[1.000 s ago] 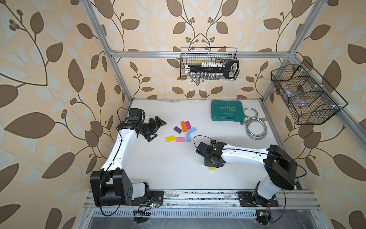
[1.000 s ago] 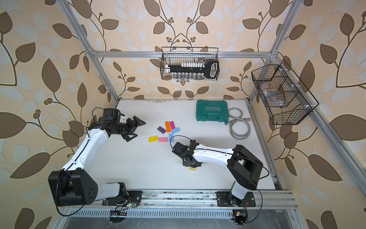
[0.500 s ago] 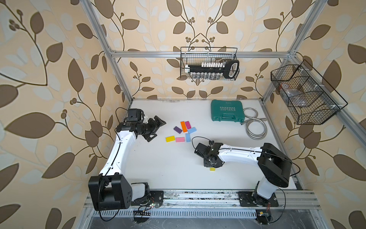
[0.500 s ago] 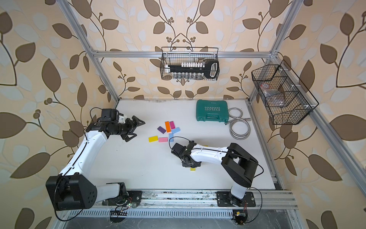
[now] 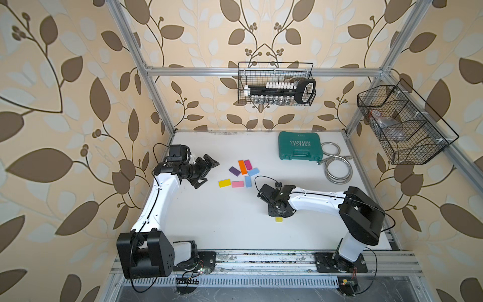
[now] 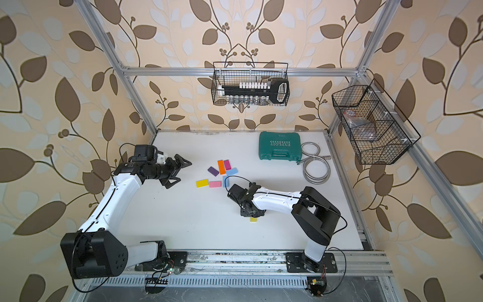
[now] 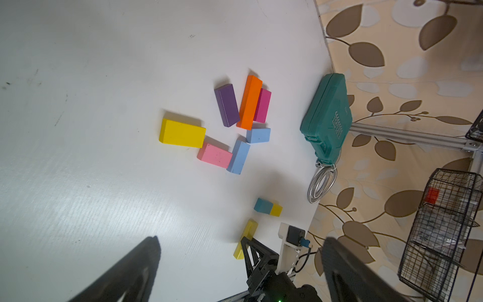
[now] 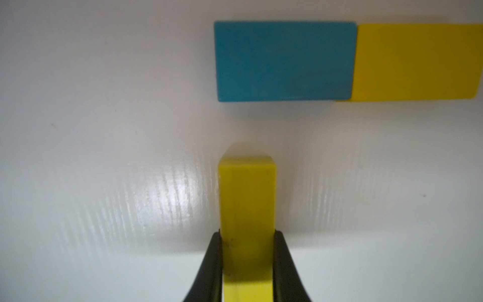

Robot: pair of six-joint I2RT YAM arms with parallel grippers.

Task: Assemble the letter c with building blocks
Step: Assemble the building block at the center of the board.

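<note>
Slightly right of centre in both top views, the right gripper (image 8: 247,235) points down at the white table (image 5: 222,227). Its jaws are clamped on the narrow sides of a long yellow bar (image 8: 247,193); whether the bar touches the table cannot be told. Just beyond the bar's free end, as the right wrist camera shows, a teal block (image 8: 285,61) and a second yellow block (image 8: 418,61) lie flat, touching end to end. Left of frame centre, the left gripper (image 5: 207,174) hangs with jaws wide apart, holding nothing. Just right of it lies a loose cluster: a third yellow block (image 5: 224,183), pink block (image 5: 237,184), two light blue blocks (image 5: 248,181), purple block (image 5: 234,171), orange bar (image 5: 242,167) and magenta block (image 5: 248,164). A green tool case (image 5: 299,145) and coiled metal hose (image 5: 337,170) occupy the table's upper right.
</note>
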